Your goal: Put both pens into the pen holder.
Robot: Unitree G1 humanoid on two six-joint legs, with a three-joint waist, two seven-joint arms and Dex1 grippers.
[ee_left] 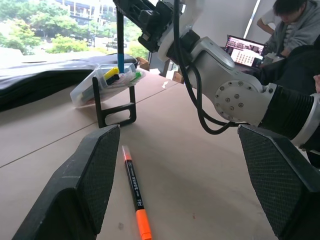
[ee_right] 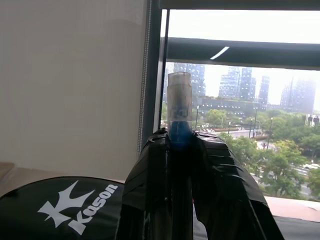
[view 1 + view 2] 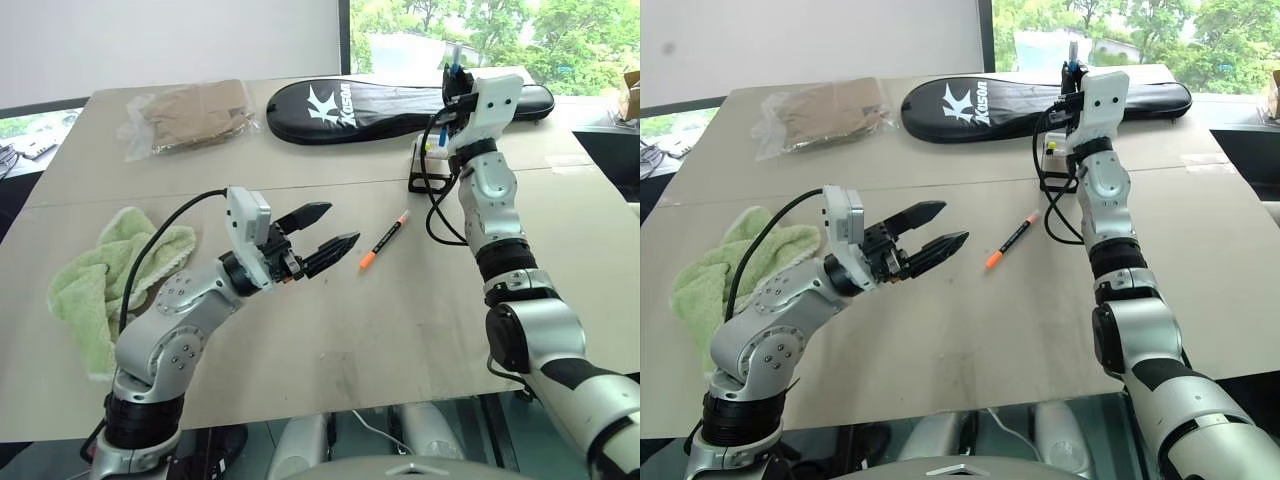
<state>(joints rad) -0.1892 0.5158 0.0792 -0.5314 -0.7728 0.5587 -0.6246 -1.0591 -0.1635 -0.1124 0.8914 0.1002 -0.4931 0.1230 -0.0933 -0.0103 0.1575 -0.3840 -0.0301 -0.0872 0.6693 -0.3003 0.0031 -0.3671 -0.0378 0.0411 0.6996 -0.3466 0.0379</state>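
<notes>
blue pen (image 1: 120, 37) pinched upright by right gripper (image 2: 181, 145) above pen holder (image 1: 107, 82); may slip beside it if released off-centre. left gripper (image 3: 322, 235) spread apart.

The blue pen (image 1: 120, 37) stands upright between the right arm's jaws, its clear-capped blue end (image 2: 179, 112) poking out past their tips and its lower blue tip just at the mouth of the pen holder (image 1: 107, 82). The holder, a white box tilted on a black frame, sits beneath those jaws. The orange pen (image 3: 385, 239) lies flat on the worktop just ahead of the left arm's open jaws, apart from them.
</notes>
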